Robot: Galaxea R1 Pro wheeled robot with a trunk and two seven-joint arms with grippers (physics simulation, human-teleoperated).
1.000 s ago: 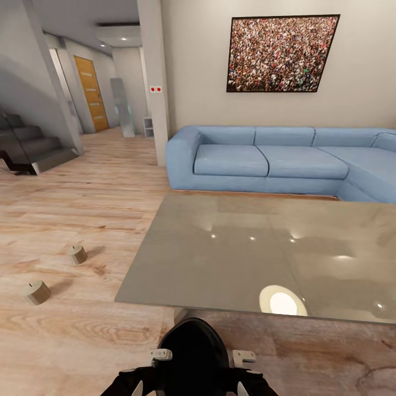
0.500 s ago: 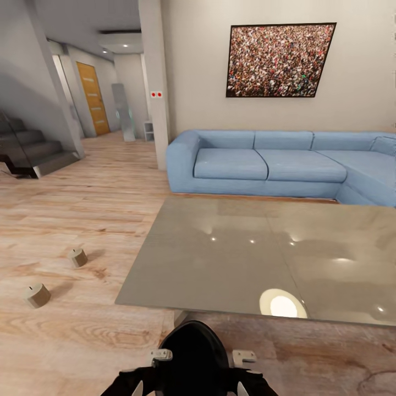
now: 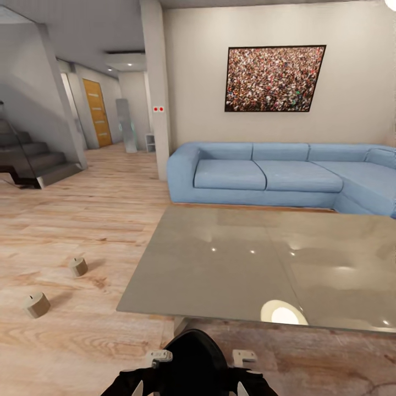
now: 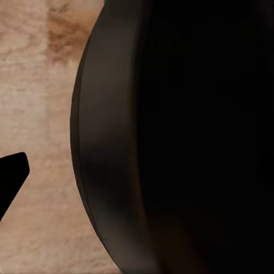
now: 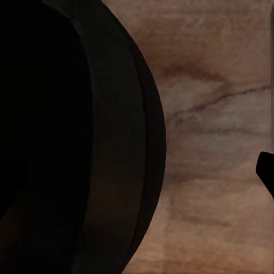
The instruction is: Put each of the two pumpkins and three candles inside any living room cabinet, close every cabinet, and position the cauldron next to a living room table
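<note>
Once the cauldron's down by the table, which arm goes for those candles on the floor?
Left, probably. Both candles lie on the floor left of the table, on the left arm's side; the cauldron sits between the arms.

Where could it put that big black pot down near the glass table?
Bare wood floor lies between the table's near-left corner and the two candles. The floor strip between the table's near edge and the cauldron is narrow. The glass top itself looks bare.

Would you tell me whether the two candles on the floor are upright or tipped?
Upright: both candles stand on flat bases, tops up.
</note>
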